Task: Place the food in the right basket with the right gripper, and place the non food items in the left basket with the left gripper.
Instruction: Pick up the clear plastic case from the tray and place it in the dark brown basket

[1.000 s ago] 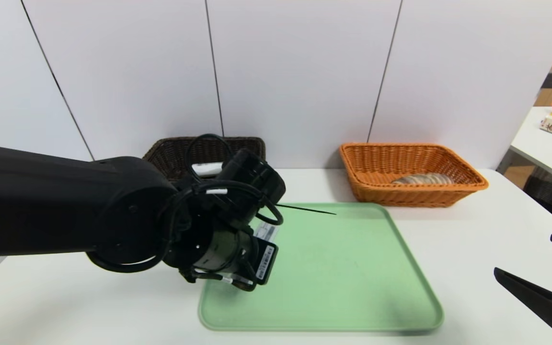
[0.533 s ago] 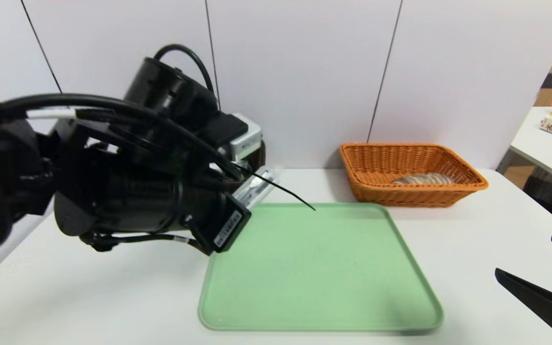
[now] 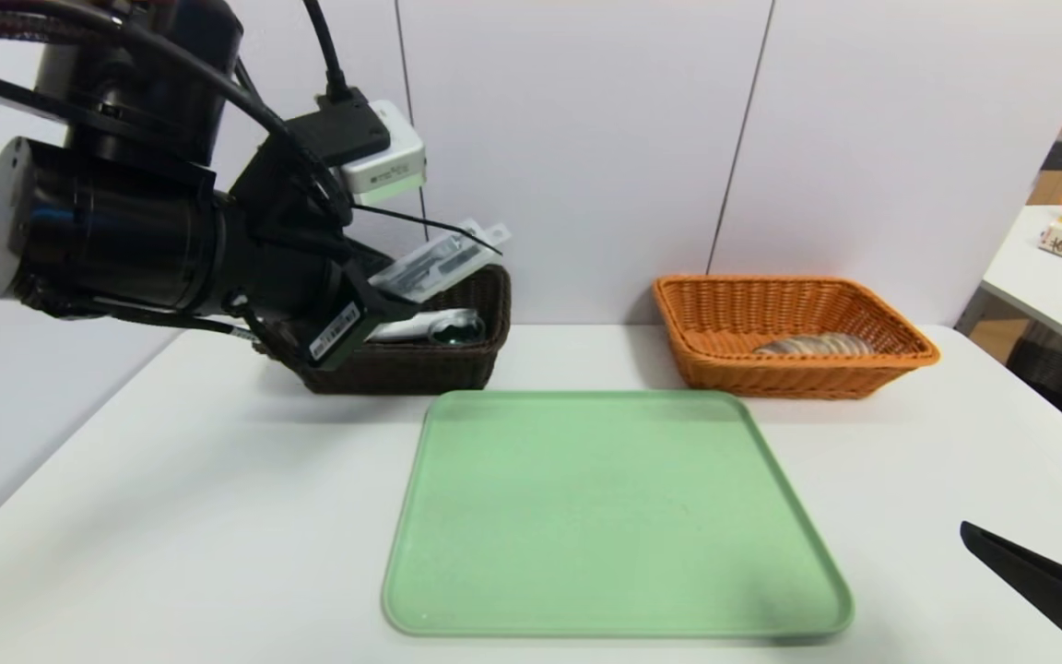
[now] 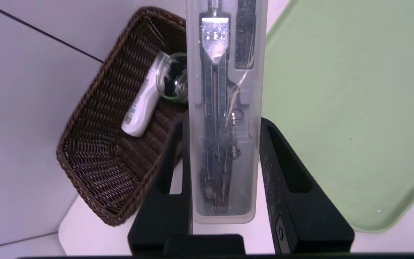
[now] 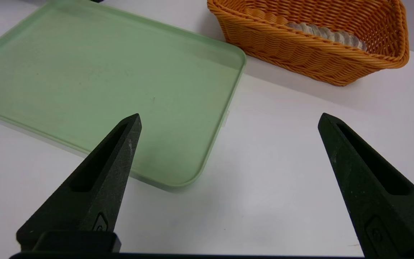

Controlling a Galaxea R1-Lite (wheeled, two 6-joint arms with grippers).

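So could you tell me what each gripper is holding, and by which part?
Left gripper: clear compass case, gripped across its long sides near one end. Right gripper: nothing.

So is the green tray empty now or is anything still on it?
Empty. The green tray shows only bare surface in head and wrist views; the compass case is held up in the left pincer.

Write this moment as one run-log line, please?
left gripper: shut on compass case, above brown basket | right gripper: open, parked | green tray: bare
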